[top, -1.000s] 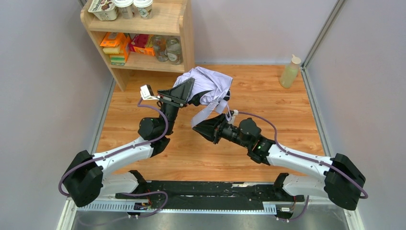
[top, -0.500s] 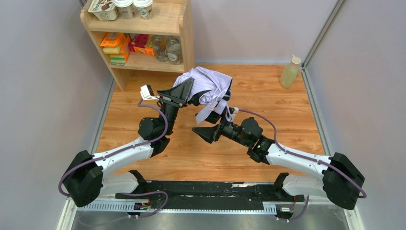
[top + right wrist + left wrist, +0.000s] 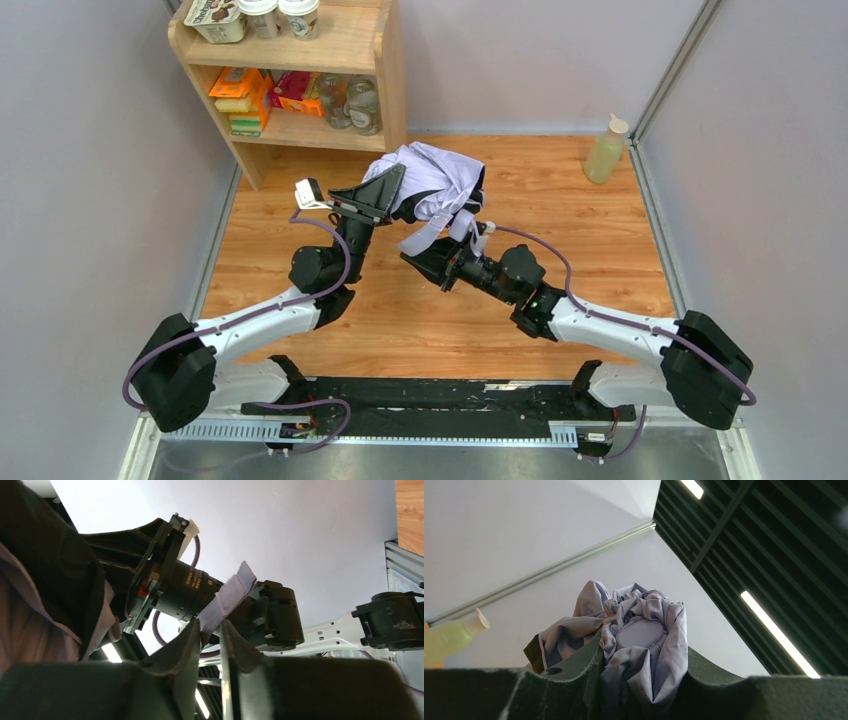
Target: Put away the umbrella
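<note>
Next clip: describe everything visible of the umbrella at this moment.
The umbrella is collapsed, its pale lilac fabric canopy bunched in crumpled folds, over the wooden table near the shelf. The left fingers clamp the fabric; a flat lilac strap hangs from it, between the still-open right fingers. Shaft and handle are hidden.

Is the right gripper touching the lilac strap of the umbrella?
Touching. The right wrist view shows the strap running down between the two fingers of the right gripper, which are only partly closed, with a gap visible.
</note>
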### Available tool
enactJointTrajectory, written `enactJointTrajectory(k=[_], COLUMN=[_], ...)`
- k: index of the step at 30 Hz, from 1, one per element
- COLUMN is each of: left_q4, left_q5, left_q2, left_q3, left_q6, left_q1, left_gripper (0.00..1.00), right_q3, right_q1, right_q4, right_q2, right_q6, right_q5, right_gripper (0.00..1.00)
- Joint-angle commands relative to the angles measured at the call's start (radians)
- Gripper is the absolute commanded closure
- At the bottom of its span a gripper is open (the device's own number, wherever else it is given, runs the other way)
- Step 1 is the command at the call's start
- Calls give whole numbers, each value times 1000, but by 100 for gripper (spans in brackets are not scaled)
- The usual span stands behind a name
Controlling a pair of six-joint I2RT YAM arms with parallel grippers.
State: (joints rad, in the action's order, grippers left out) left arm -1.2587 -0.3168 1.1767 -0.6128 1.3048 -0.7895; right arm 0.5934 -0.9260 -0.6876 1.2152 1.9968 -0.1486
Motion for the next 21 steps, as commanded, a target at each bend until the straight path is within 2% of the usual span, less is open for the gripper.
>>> enactJointTrajectory(k=[1,4,7,11,18,21], left_q4=[-208,-208,-209,-209,-208,-209], left_q5=[8,2,4,13,22,18], left_q2=[-28,-29,-35,-29,-22,-25], left_q3=[-4,4,8,5,1,5], left_q6=[39,47,44,59,74,76], left_q1=[1,3,1,1,-1,-1], left_gripper=[100,100,100,100,100,100], right_q3=[8,17,20,31,32,36], right_q1=[7,9,10,12,16,16], right_q4=[-105,-105,-127,-147,-164,-171], right_q2=[14,23,38,56,69,75], right_q6=[365,359,362,372,381,384], right_q5=[43,38,31,12,17,14], right_gripper=[82,82,73,68,65,58])
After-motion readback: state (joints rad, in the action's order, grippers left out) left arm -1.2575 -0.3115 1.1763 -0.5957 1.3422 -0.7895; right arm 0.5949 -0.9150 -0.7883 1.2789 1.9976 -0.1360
